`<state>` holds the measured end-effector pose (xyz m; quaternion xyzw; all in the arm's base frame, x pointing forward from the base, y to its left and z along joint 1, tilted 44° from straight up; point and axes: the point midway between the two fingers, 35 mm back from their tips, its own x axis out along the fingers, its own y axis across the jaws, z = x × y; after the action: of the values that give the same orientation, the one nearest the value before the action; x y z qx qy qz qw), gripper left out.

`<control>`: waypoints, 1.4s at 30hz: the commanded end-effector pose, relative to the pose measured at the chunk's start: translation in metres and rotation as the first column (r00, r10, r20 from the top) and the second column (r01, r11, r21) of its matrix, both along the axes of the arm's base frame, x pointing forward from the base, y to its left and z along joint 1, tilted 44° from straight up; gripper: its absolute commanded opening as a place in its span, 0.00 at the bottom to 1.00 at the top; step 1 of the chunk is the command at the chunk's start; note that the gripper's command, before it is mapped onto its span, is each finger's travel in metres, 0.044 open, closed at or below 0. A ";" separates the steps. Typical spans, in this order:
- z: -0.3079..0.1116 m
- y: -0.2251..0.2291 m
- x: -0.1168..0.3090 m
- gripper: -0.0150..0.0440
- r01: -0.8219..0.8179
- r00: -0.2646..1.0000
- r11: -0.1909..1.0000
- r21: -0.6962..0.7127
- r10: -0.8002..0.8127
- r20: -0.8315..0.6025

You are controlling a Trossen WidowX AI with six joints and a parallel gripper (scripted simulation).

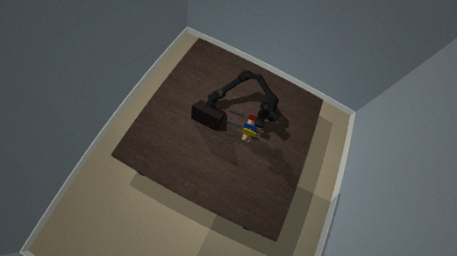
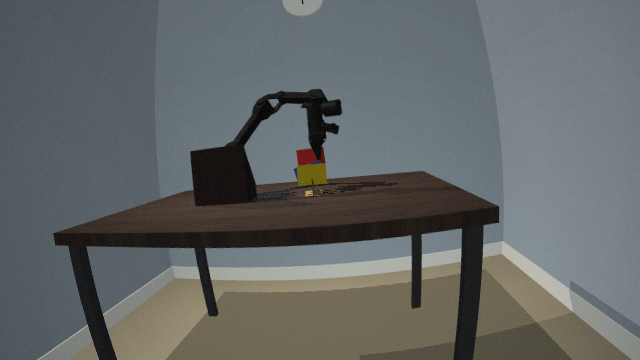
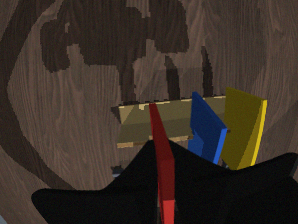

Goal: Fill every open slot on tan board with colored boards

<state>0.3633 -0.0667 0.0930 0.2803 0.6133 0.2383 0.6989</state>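
The red board (image 1: 252,117) (image 2: 306,156) (image 3: 162,150) was gripped upright by the claw (image 2: 319,158) (image 3: 157,144), above the unoccupied end of the tan board (image 1: 246,138) (image 3: 155,122); the tan board was carried by the desk (image 1: 188,163) (image 2: 280,220) (image 3: 30,100); the blue board (image 1: 250,126) (image 3: 207,127) and yellow board (image 1: 249,132) (image 2: 312,175) (image 3: 243,127) were set crosswise on it, the blue one visibly tilted.

Blue (image 1: 250,127) (image 3: 207,127) and yellow boards (image 1: 249,132) (image 2: 312,175) (image 3: 245,127) block one side of the red board (image 1: 252,117) (image 2: 306,156) (image 3: 162,155); its other side is open.

High overhead view looks down on the whole table (image 1: 206,160) (image 2: 280,220); exterior view faces its side from farther off; close wrist view looks down, sharing the boards (image 1: 249,130) (image 2: 312,175) (image 3: 245,127).
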 end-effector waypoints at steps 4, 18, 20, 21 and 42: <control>-0.010 0.011 -0.001 0.25 0.004 1.000 1.000 0.008 -0.004 -0.009; -0.013 0.014 -0.001 0.25 0.004 1.000 1.000 0.008 -0.004 -0.009; -0.013 0.014 -0.001 0.25 0.004 1.000 1.000 0.008 -0.004 -0.009; -0.013 0.014 -0.001 0.25 0.004 1.000 1.000 0.008 -0.004 -0.009; -0.013 0.014 -0.001 0.25 0.004 1.000 1.000 0.008 -0.004 -0.009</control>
<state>0.3632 -0.0538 0.0803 0.2819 0.6145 0.2392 0.6970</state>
